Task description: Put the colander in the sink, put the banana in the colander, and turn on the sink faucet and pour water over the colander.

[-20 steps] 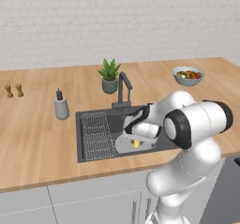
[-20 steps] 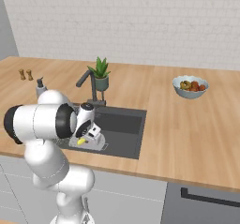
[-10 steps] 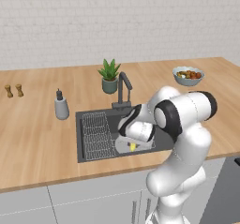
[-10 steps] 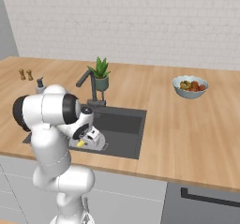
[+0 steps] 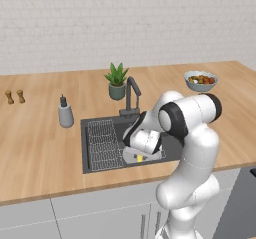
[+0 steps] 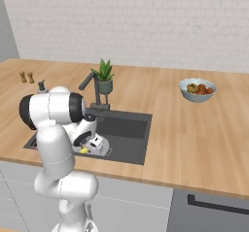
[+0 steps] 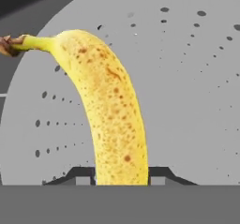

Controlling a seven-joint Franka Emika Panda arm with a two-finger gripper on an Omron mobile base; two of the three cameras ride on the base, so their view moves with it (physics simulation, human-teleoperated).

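The spotted yellow banana (image 7: 110,110) lies between my fingertips (image 7: 159,174), which press on both of its sides, so my gripper (image 7: 121,176) is shut on it. Right below it is the light-grey perforated colander (image 7: 187,87). In the base views the hand reaches down into the dark sink (image 5: 100,138), with the banana (image 5: 139,158) just over the colander (image 5: 131,156) in the basin's front part. The dark faucet (image 5: 131,95) stands behind the basin with no water running. From the right I see the gripper (image 6: 93,146), the banana (image 6: 84,150), the sink (image 6: 127,131) and the faucet (image 6: 92,84).
A wire rack (image 5: 104,137) covers the sink's left half. A soap dispenser (image 5: 65,114) stands left of the sink and a potted plant (image 5: 117,80) behind it. The fruit bowl (image 5: 200,80) is at the far right, and two small shakers (image 5: 15,96) at the far left.
The arm has folded in and the hand has sunk lower into the sink, carrying the banana down to the colander.
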